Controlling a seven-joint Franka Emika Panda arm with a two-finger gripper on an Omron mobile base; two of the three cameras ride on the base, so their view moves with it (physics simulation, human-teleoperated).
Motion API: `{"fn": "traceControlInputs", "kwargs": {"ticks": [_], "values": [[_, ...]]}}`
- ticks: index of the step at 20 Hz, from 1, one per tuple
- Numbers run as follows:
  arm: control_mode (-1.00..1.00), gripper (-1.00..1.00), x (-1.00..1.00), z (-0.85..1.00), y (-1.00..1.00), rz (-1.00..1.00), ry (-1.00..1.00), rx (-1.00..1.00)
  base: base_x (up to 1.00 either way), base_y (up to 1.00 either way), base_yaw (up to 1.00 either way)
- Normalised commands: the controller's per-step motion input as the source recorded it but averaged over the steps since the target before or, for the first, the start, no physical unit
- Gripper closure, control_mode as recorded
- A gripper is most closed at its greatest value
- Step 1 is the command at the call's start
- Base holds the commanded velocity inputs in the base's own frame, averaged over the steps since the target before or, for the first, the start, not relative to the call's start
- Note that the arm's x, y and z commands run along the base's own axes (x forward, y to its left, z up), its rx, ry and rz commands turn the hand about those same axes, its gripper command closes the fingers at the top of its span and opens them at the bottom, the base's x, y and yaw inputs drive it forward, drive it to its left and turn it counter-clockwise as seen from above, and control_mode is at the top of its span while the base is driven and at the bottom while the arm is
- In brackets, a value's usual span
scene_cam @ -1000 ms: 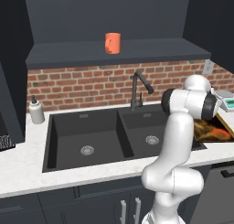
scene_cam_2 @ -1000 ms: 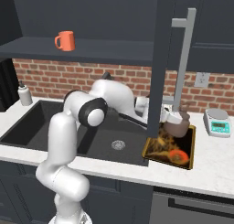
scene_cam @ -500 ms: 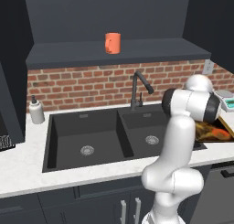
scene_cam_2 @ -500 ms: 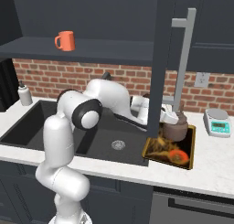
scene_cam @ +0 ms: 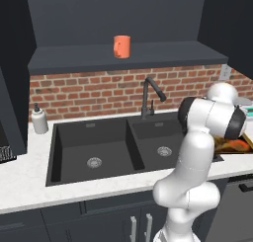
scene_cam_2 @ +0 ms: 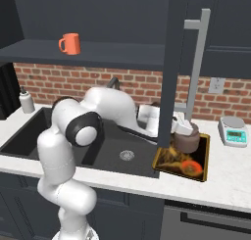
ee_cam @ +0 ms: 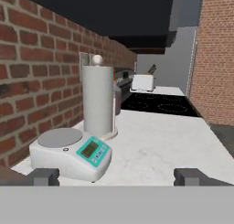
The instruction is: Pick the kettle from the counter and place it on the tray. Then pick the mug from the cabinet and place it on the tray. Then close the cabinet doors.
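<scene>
The brownish-grey kettle [scene_cam_2: 187, 141] stands on the far end of the golden-brown tray [scene_cam_2: 198, 173], which lies on the white counter [scene_cam_2: 230, 178] right of the sink. My gripper [scene_cam_2: 181, 128] is at the kettle's upper left, partly hidden by the open right cabinet door [scene_cam_2: 174, 62]. In the hand view my gripper [ee_cam: 118, 176] is open, its fingertips [ee_cam: 43, 176] wide apart with nothing between them. The orange mug [scene_cam: 121, 46] [scene_cam_2: 69, 43] stands on the open cabinet's shelf [scene_cam: 123, 58]. A strip of the tray [scene_cam: 232, 146] shows past my arm.
A white kitchen scale [ee_cam: 73, 152] [scene_cam_2: 233, 131] and a paper towel roll [ee_cam: 97, 102] stand on the counter ahead of the hand. A black double sink [scene_cam: 108, 149] with a faucet [scene_cam: 148, 95] lies left of the tray. A soap bottle [scene_cam: 39, 120] stands far left. The door's bar handle [scene_cam_2: 196, 62] hangs near the hand.
My arm's elbow has swung a little left and down. The hand stays by the kettle, still open. The kettle has shifted a little left and toward the front; tray and mug have not moved.
</scene>
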Motion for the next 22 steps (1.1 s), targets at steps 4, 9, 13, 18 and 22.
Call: {"fn": "traceControlInputs", "kwargs": {"ticks": [4, 9, 13, 18, 22], "values": [[-1.00, -1.00, -0.56, -0.01, 0.08, 0.00, 0.00, -0.12, 0.00, 0.00, 0.00], [-1.00, -1.00, -0.47, 0.00, 0.35, 0.00, 0.00, -0.02, 0.00, 0.00, 0.00], [-1.00, -1.00, -0.58, 0.00, 0.40, 0.00, 0.00, 0.00, 0.00, 0.00, 0.00], [-1.00, -1.00, -0.54, 0.19, 0.48, 0.00, 0.00, 0.00, 0.00, 0.00, 0.00], [-1.00, -1.00, -0.46, 0.63, 0.38, 0.00, 0.00, 0.00, 0.00, 0.00, 0.00]]}}
